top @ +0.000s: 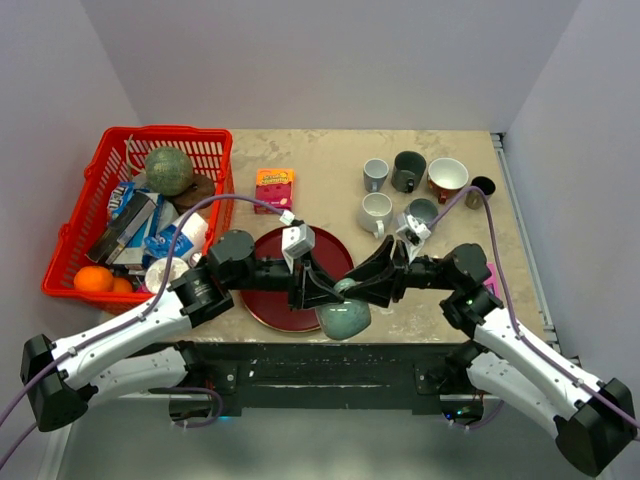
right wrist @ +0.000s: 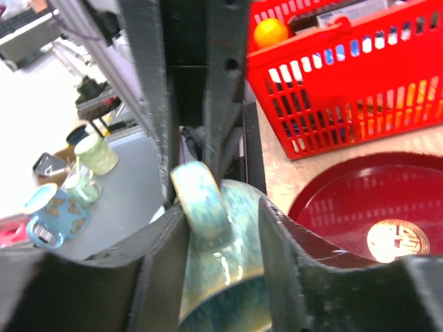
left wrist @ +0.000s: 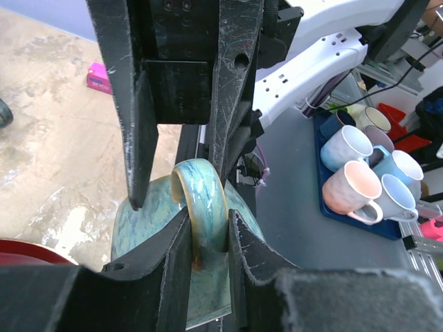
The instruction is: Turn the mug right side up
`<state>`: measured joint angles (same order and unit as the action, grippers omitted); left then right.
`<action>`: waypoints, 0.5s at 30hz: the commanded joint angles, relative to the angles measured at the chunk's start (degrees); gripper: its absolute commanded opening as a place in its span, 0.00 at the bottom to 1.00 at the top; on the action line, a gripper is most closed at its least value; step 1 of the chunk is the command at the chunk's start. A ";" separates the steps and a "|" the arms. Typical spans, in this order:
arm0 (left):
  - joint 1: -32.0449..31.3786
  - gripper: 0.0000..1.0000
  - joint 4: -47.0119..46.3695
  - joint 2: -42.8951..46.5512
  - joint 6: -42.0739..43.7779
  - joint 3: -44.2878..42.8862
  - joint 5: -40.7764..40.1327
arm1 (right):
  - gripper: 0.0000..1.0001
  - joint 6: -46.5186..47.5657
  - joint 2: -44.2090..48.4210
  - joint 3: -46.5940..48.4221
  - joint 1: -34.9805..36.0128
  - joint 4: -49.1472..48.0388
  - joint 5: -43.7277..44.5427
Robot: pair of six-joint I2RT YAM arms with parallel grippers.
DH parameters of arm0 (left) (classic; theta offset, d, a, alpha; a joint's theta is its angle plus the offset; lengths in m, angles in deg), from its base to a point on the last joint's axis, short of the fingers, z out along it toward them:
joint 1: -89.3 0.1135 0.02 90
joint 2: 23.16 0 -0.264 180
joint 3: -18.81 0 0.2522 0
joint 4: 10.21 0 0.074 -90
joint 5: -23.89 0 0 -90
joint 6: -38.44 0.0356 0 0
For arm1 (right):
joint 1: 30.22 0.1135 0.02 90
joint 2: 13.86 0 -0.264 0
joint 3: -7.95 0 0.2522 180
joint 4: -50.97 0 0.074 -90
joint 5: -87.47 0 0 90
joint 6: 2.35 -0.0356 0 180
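The mug (top: 345,318), glazed blue-green, hangs at the table's near edge between my two grippers, beside the red plate (top: 262,300). My left gripper (top: 338,293) is shut on the mug's handle (left wrist: 203,197), with both pads pressed against it (left wrist: 208,232). From the opposite side my right gripper (top: 354,292) straddles the same handle (right wrist: 199,200). It stands open (right wrist: 221,225): one pad touches the handle and a gap shows at the other. The mug's mouth (right wrist: 235,304) faces the right wrist camera.
A red basket (top: 165,131) full of groceries stands at the left. Several mugs (top: 410,170) cluster at the back right, and a pink box (top: 274,188) lies behind the plate. Off the table, a blue tray of mugs (left wrist: 367,173) sits lower down.
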<state>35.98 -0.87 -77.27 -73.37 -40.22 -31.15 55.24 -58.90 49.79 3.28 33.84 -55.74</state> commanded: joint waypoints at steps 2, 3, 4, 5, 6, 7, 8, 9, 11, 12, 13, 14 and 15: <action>-0.21 0.00 -10.08 -0.30 -1.93 -4.03 4.94 | 0.23 4.80 0.91 3.56 0.87 -1.10 -2.77; -0.21 0.00 -10.08 -0.30 -1.93 -3.86 4.59 | 0.14 5.33 1.26 3.83 1.04 0.73 -2.69; -0.21 0.00 -10.08 -0.21 -1.84 -3.94 4.33 | 0.05 6.99 1.44 4.09 1.05 2.14 -2.51; -0.21 0.00 -10.08 -0.04 -1.84 -3.86 4.24 | 0.00 7.87 1.79 4.27 1.05 3.72 -2.25; -0.21 0.00 -10.08 -0.03 -1.84 -3.85 3.89 | 0.00 8.75 2.23 4.70 1.05 6.52 -2.07; -0.21 0.00 -10.08 0.14 -1.75 -3.94 3.71 | 0.00 9.89 2.49 4.97 1.13 7.77 -1.29; -0.21 0.00 -9.55 0.23 -1.67 -3.94 3.45 | 0.00 10.25 2.58 5.32 1.13 9.00 -0.50; -0.21 0.00 -9.03 0.23 -1.23 -4.12 2.58 | 0.00 10.60 2.85 6.37 1.05 11.71 0.55; -0.21 0.00 -6.66 0.14 -0.88 -4.64 0.56 | 0.00 12.36 2.94 7.52 1.05 14.88 3.45; -0.21 0.01 -5.43 0.23 -0.35 -4.99 -0.67 | 0.00 12.71 3.20 8.56 1.13 17.42 4.60; -0.21 0.06 -3.07 0.40 -0.17 -5.52 -1.90 | 0.00 13.59 3.37 9.18 1.05 18.84 7.04; -0.21 0.21 -1.91 0.41 0.09 -5.70 -4.61 | 0.00 14.03 3.29 9.80 1.13 20.42 8.37; -0.21 0.32 -0.86 0.58 0.27 -5.79 -5.77 | 0.00 14.56 3.20 11.11 1.05 23.39 9.43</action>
<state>36.14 -0.83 -78.40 -74.98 -41.12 -32.00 66.78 -56.47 55.36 4.41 47.85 -54.56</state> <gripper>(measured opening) 0.281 0.209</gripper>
